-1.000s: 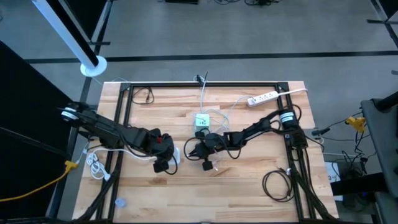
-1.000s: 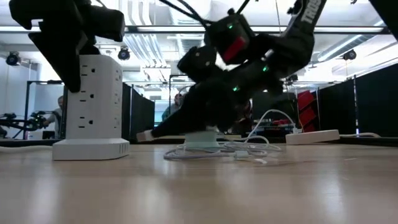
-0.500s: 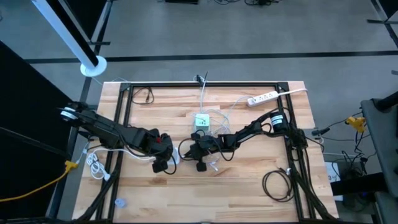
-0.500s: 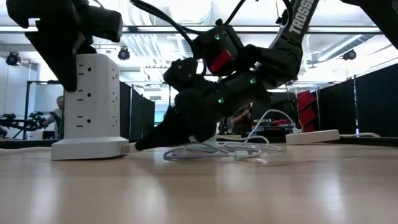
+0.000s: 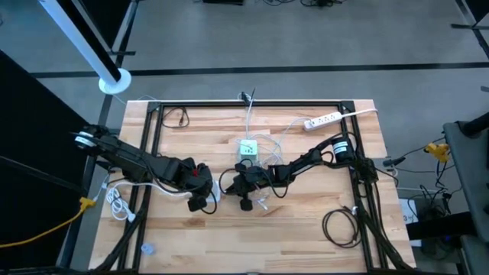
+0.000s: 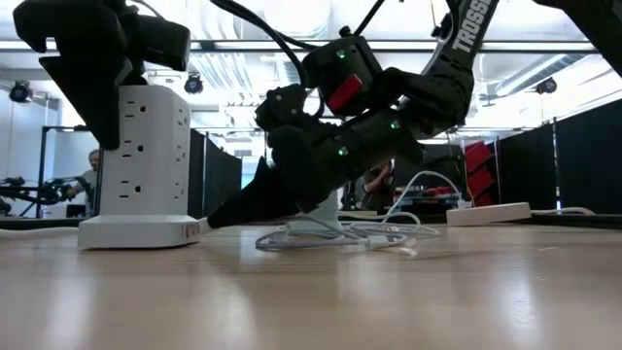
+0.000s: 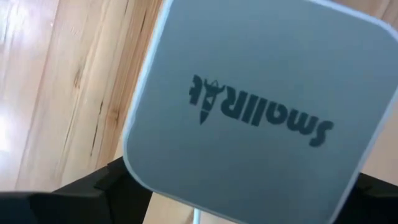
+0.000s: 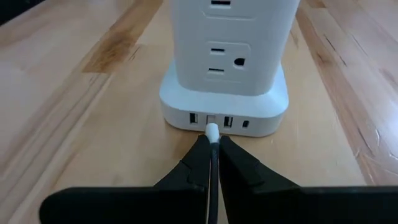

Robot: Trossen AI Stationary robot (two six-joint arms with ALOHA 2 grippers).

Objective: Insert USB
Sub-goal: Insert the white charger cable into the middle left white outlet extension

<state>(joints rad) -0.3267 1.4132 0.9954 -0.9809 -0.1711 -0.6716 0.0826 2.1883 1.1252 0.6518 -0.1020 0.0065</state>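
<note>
A white tower power strip (image 6: pixel 146 146) stands upright on its base (image 6: pixel 141 231) on the wooden table. My left gripper (image 5: pixel 203 197) hangs over it pointing down, open, with a finger (image 7: pixel 93 193) on either side of the tower's square top (image 7: pixel 261 112). My right gripper (image 8: pixel 211 146) comes in low from the table's right, shut on a white USB plug. The plug's tip (image 8: pixel 211 131) sits at a USB port in the base's row of ports (image 8: pixel 211 118). My left gripper straddles the tower's top from above; I cannot tell whether its fingers touch the sides. My right gripper pinches the USB plug between its two fingers, with only the white tip (image 8: pixel 211 131) showing past them. The fingers slant down from the table's right, in line with the plug. The tip meets the port in the tower's base.
Loose white cable loops (image 6: pixel 330 233) lie behind my right gripper near a small white charger (image 5: pixel 247 147). A flat power strip (image 5: pixel 322 120) lies at the far right, a black cable coil (image 5: pixel 341 228) at the near right. A black frame (image 5: pixel 157 145) borders the table. A person (image 6: pixel 92 175) stands far behind.
My right gripper has gone down and toward the table's left, rolling a little, and has brought the plug's tip from above the table up to the tower's base. It has kept still there for the last half second.
</note>
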